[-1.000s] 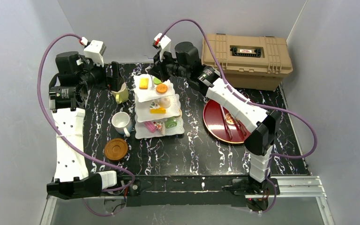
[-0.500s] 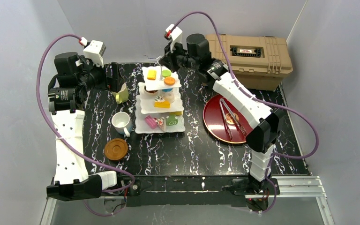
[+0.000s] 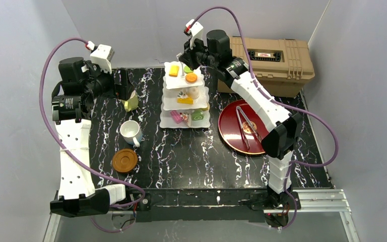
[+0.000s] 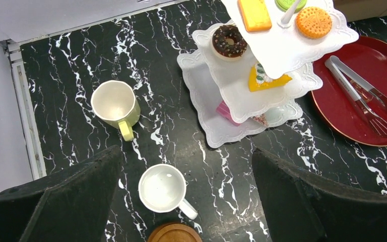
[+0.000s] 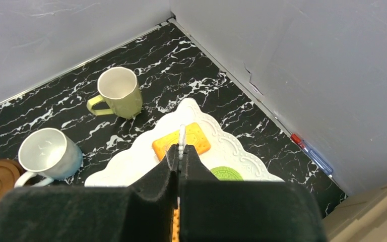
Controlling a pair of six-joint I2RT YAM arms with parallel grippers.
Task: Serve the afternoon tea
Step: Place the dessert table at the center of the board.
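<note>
Far left: left gripper [image 4: 185,150], claw spread wide, nothing held, high above yellow-green mug [image 4: 115,103], probably parked clear of the carry. Nearer: white mug [image 4: 162,188], then coaster [image 3: 124,160], apart from each other. Centre-far: cake stand [image 3: 167,121], pastries loaded, pinched by its thin top post [image 5: 182,133] in right gripper [image 5: 180,156], claw pressed together, the only handle for moving it upright. Lifted or resting, cannot tell. Right: red plate [image 3: 232,133] with tongs [image 3: 244,126] near the bottom tier; tan case [image 3: 269,60] beside the wrist; far wall close. Open room: bare marble, near centre.
</note>
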